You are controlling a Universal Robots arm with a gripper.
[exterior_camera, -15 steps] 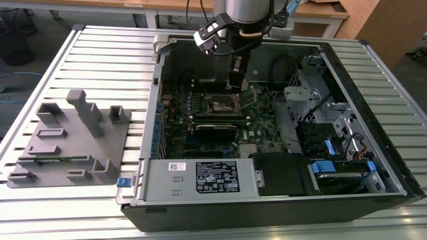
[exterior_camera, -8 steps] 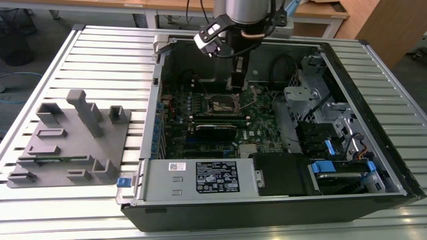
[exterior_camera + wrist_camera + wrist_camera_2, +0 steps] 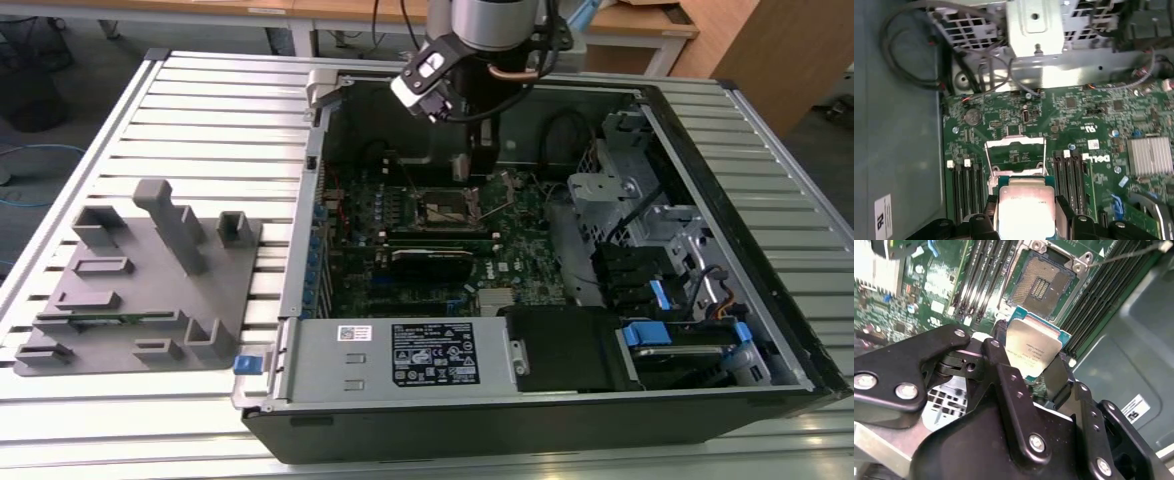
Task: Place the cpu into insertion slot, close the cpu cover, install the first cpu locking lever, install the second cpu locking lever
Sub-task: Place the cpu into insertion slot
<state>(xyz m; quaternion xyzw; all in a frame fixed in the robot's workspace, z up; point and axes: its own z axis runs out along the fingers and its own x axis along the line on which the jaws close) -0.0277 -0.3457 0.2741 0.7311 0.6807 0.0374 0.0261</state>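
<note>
We're over the open computer case, lying on the slatted surface, with the arm coming in at the upper middle of the exterior view. The gripper is clamped on the cpu, a finger on each of two opposite edges. By our reckoning that keeps the underside untouched and the chip square for seating. It hangs over the motherboard, close to the insertion slot but apart from it. The slot is bare, its contacts showing. In the first wrist view the cpu cover appears swung up, which would leave the slot open. The tally: one cpu, one slot, one cover, two memory-slot banks flanking the slot, and one grey fixture at the exterior view's left.
</note>
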